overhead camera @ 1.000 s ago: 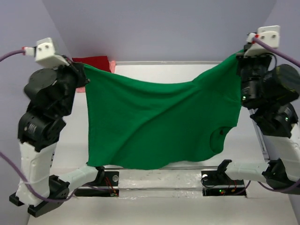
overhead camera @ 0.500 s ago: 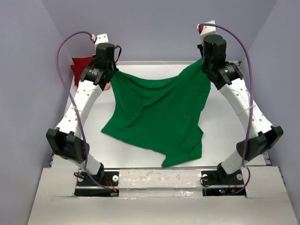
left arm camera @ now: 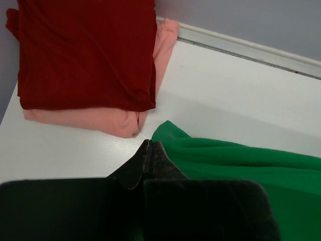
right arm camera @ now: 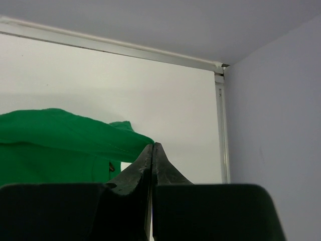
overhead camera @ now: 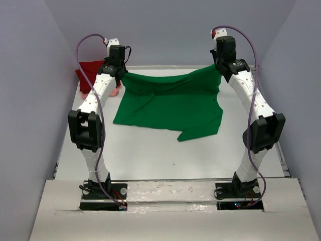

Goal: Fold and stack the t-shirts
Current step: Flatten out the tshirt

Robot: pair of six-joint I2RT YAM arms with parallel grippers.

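Far corners of green shirt (overhead camera: pixel 170 103) pinched in clenched left gripper (left arm camera: pixel 150 146) and clenched right gripper (right arm camera: pixel 152 146), rest of cloth spread on white table (overhead camera: pixel 150 150), dark red shirt (left arm camera: pixel 85 50) folded atop pink shirt (left arm camera: pixel 100 119) at far-left corner.

pink shirt (left arm camera: pixel 100 120) mostly covered, green shirt (left arm camera: pixel 241 160) cropped

Soft matt cloth of the green t-shirt (overhead camera: pixel 170 103) and dark red t-shirt (left arm camera: pixel 85 50); smooth, faintly glossy white table (overhead camera: pixel 150 150).

Both arms stretch far forward, left claw (overhead camera: pixel 122 75) and right claw (overhead camera: pixel 219 69) pinched closed.
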